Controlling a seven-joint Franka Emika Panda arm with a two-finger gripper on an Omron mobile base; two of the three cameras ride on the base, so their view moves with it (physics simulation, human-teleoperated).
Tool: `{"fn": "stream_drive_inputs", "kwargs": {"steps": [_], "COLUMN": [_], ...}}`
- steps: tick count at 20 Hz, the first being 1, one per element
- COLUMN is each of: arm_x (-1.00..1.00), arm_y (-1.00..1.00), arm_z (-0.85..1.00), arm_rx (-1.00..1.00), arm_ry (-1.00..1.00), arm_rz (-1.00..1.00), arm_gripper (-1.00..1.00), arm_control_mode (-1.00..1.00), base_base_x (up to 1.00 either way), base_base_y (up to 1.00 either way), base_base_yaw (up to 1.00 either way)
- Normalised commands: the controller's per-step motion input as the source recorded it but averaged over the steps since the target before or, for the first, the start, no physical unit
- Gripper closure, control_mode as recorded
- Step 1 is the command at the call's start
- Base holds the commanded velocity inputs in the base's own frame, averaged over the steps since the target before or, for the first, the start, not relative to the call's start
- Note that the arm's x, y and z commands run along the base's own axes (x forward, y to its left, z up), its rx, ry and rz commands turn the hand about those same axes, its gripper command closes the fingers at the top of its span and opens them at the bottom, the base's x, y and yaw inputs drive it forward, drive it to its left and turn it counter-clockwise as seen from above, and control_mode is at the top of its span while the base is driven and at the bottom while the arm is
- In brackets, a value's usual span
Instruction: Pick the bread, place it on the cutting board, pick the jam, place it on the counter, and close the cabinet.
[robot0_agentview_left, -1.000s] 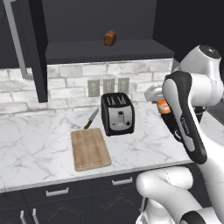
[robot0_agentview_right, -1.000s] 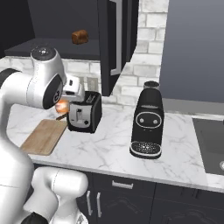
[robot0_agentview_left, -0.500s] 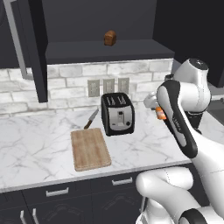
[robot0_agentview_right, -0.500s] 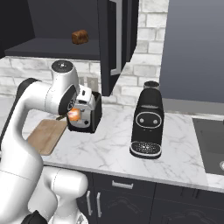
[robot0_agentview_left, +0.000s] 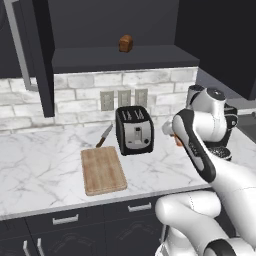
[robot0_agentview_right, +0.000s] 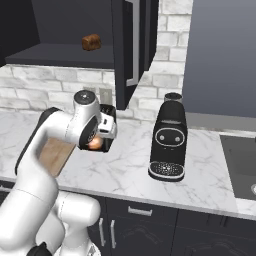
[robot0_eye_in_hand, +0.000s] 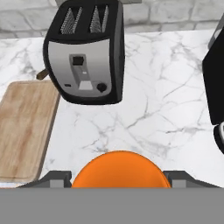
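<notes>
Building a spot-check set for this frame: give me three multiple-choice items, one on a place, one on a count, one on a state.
1. Where is the bread?
A. on the cutting board
B. on the open cabinet shelf
C. in the toaster

2. How many slots does the toaster have on top?
A. one
B. two
C. four

3. What is the gripper doing?
A. hanging open with nothing in it
B. shut on the knife
C. closed on the jam

Key:
1 B: the bread sits on the shelf of the cabinet, well above the bare cutting board.
2 B: the hand view shows two slots in the toaster.
3 C: in the hand view the orange jam fills the space between the fingers of the gripper, above the counter.
</notes>
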Motion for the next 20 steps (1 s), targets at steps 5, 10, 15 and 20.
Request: {"fn": "stream_drive_inputs", "kwargs": {"steps": [5,10,15,20], "arm_x": [0.44,0.38,0.41,0.32], "arm_y": [-0.08,-0.14,-0.11,-0.14], "arm_z": [-0.50,-0.49,-0.45,-0.44], "arm_rx": [0.00,0.00,0.00,0.00], "arm_ry": [0.00,0.00,0.00,0.00], "arm_rz": [-0.04,-0.04,-0.04,-0.03], "arm_gripper": [1.00,1.00,1.00,1.00], "arm_control_mode": [-1.00,-1.00,-1.00,-1.00], "base_base_x": [0.00,0.00,0.00,0.00], "base_base_y": [0.00,0.00,0.00,0.00], "base_base_yaw": [0.00,0.00,0.00,0.00]}}
